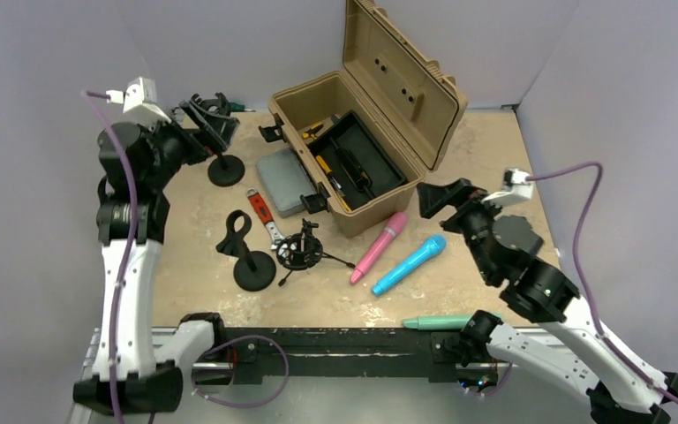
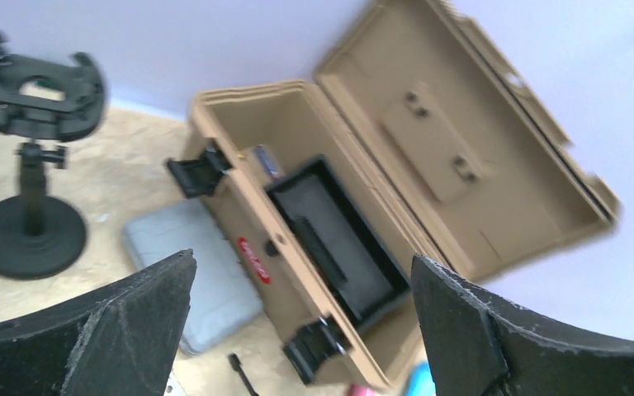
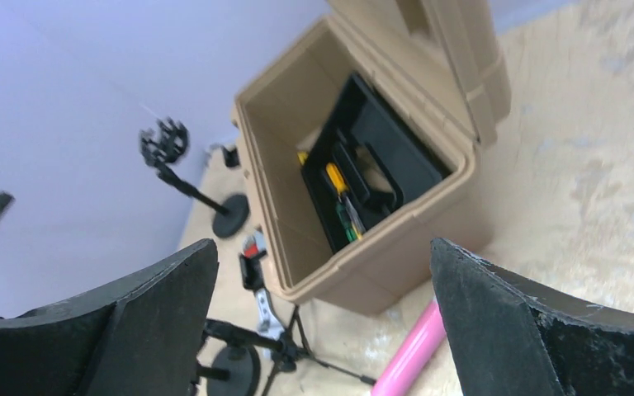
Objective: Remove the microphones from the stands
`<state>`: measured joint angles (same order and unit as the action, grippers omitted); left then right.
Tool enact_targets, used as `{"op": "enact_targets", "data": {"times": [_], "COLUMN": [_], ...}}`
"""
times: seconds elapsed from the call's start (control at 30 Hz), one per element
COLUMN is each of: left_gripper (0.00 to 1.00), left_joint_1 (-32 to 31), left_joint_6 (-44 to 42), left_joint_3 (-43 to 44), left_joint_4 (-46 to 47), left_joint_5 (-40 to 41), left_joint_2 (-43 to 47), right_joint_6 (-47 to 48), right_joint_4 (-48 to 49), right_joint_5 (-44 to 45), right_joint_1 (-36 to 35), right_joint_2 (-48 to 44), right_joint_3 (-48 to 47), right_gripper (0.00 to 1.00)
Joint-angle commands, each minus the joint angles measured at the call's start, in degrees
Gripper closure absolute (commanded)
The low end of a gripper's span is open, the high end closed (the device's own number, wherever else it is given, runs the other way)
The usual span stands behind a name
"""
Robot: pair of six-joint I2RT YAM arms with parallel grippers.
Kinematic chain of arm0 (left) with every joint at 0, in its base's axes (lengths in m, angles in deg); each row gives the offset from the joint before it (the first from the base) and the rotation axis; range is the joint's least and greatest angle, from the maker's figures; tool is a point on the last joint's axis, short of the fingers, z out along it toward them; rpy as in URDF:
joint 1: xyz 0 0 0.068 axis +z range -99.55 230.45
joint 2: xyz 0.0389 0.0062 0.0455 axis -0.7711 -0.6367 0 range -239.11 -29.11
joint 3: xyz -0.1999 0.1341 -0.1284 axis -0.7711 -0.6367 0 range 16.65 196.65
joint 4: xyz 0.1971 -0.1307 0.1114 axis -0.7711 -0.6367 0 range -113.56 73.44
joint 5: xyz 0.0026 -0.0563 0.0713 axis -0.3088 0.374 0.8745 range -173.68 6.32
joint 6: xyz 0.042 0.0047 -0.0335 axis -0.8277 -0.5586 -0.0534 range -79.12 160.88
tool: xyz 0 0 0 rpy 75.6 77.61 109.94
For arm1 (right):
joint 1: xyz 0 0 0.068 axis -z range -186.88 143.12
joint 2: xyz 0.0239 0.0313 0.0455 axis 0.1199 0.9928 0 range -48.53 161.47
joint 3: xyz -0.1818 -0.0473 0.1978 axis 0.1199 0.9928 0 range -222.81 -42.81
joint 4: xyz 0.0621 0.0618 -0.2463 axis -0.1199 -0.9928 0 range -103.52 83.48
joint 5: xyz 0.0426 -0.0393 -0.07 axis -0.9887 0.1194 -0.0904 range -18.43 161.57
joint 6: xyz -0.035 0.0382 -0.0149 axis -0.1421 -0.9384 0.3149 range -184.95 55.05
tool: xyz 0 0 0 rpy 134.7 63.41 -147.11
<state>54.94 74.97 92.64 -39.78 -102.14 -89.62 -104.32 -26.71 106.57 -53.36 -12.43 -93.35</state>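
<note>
Your left gripper (image 2: pixel 301 260) and right gripper (image 3: pixel 324 243) are spread wide, empty; the pink microphone (image 1: pixel 380 246) looks light, stiff and slick, so pinch its mid-barrel.

Between the left gripper's (image 2: pixel 301 260) jaws sits the open toolbox (image 2: pixel 248 124), a tray (image 2: pixel 338 247) inside it. A clamp stand (image 2: pixel 29 239) stands beyond the left-hand jaw, with a flat case (image 2: pixel 190 272) just beside that jaw. A microphone (image 3: pixel 413 355) lies just inside the right gripper's (image 3: pixel 324 243) right-hand jaw.
</note>
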Motion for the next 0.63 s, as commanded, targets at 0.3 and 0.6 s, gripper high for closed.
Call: {"op": "enact_targets", "data": {"times": [0.3, 0.6], "left_gripper": [0.00, 0.00], "left_joint_1": [-3.96, -3.92], "left_joint_6": [-3.59, -2.25], "left_joint_3": [-10.27, -16.42], "left_joint_4": [6.02, 7.06], "left_joint_5": [-7.96, -5.75], "left_joint_2": [31.96, 39.88], "right_joint_6": [17.29, 14.65], "right_joint_4": [0.39, -1.08], "right_joint_5": [7.21, 6.95], "right_joint_1": [0.16, 0.16], "right_joint_2": [-14.07, -19.94], "right_joint_3": [-13.42, -12.85], "right_gripper": [0.01, 0.01]}}
